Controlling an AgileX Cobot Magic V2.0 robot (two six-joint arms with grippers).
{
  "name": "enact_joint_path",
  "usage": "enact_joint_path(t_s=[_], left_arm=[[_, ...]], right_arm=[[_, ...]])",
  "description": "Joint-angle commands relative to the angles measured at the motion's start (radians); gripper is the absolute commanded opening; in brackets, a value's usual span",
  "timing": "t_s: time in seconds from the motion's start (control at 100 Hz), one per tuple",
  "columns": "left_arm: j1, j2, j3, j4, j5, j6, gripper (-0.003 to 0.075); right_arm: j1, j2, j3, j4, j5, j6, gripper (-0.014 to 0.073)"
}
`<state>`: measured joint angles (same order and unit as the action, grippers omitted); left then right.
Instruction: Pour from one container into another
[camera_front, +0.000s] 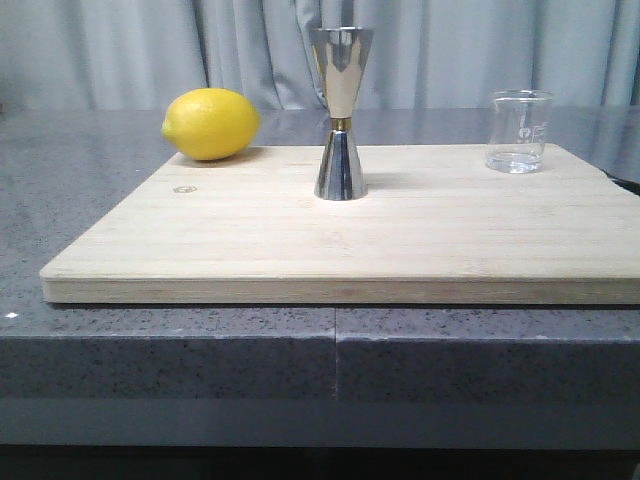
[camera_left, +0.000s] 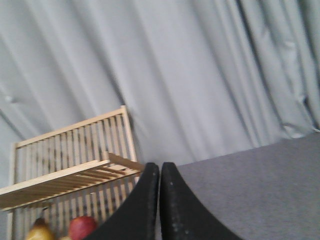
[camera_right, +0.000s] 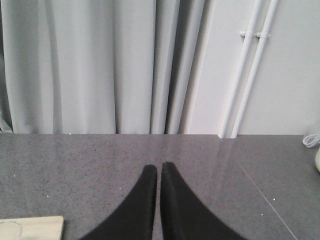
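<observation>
The clear glass beaker (camera_front: 519, 131) stands upright at the back right of the wooden board (camera_front: 350, 235), with a little clear liquid in its bottom. The shiny steel jigger (camera_front: 341, 113) stands upright near the board's middle back, left of the beaker. Neither gripper shows in the front view. My left gripper (camera_left: 160, 167) is shut, empty, over grey counter far from both. My right gripper (camera_right: 159, 167) is also shut and empty above the counter; the beaker's rim (camera_right: 10, 229) peeks in at a corner of the right wrist view.
A yellow lemon (camera_front: 211, 123) lies at the board's back left. A wooden slatted rack (camera_left: 70, 170) holding a red apple (camera_left: 82, 227) and a pear (camera_left: 37, 232) shows in the left wrist view. Grey curtains hang behind; white pipes (camera_right: 250, 65) run down the wall.
</observation>
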<state>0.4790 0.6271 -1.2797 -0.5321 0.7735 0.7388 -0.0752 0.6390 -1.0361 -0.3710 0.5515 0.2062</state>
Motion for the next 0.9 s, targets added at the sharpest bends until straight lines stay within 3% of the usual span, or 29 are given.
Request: enact_joint_path(t_s=[0.0,0.25,0.36,0.58,0.7,0.89], left_arm=[[-0.008,-0.028,0.036,0.089,-0.146,-0.110,-0.0021],[-0.159,-0.104,0.322,0.091,-0.451,-0.207,-0.0021],[-0.314,-0.109,0.429,0.073,-0.546,-0.222,-0.0021],[-0.592,-0.109,0.570,0.066,-0.587,-0.222,-0.0021],[-0.634,-0.109,0.663,0.029,-0.644,-0.222,-0.0021],[-0.634,-0.109,0.835,0.025,-0.793,-0.222,-0.0021]], right_arm=[[-0.007,0.002,-0.031,-0.027,-0.029,0.001,-0.0013],[-0.007,0.002,-0.030,-0.028,-0.018,0.001,-0.0013],[-0.007,0.002,-0.030,-0.028,-0.009,0.001,-0.0013],[-0.007,0.002,-0.025,0.006,0.037,0.001,-0.0013],[-0.007,-0.018,0.035,0.010,0.018,-0.012,-0.0013],[-0.007,-0.156,0.235,0.024,-0.139,-0.013,-0.0013]])
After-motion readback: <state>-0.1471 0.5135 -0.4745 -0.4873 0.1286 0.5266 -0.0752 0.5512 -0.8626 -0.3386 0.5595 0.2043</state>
